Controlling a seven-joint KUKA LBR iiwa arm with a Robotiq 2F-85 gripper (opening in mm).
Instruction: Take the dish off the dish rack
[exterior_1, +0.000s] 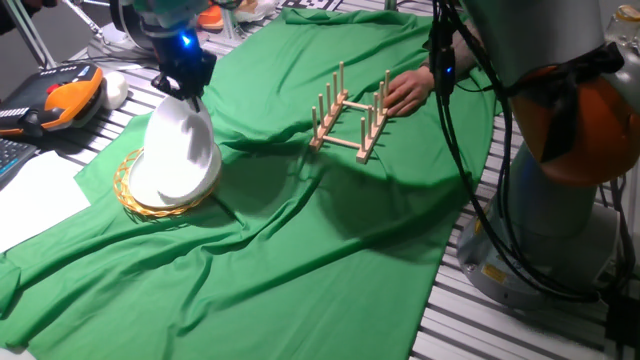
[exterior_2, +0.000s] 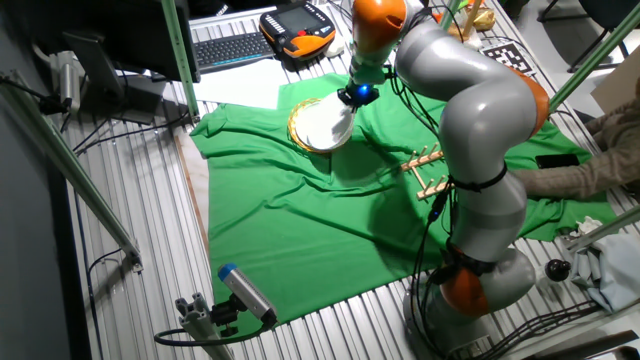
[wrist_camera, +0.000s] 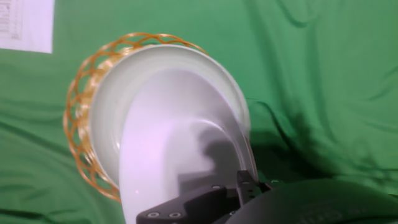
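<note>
My gripper (exterior_1: 190, 97) is shut on the rim of a white dish (exterior_1: 178, 138) and holds it tilted, its lower edge over a second white plate (exterior_1: 178, 188). That plate lies on a round wicker mat (exterior_1: 130, 195) at the left of the green cloth. In the hand view the held dish (wrist_camera: 180, 149) slants down from my gripper (wrist_camera: 246, 184) over the lower plate (wrist_camera: 118, 93) and mat (wrist_camera: 76, 127). The wooden dish rack (exterior_1: 350, 115) stands empty in the middle of the cloth, well to the right of the gripper. It also shows in the other fixed view (exterior_2: 430, 172).
A person's hand (exterior_1: 405, 93) rests against the far end of the rack. The green cloth (exterior_1: 300, 240) is wrinkled. An orange teach pendant (exterior_1: 60, 95) and white paper (exterior_1: 35, 195) lie at the left. The arm's base (exterior_1: 560, 180) stands at the right.
</note>
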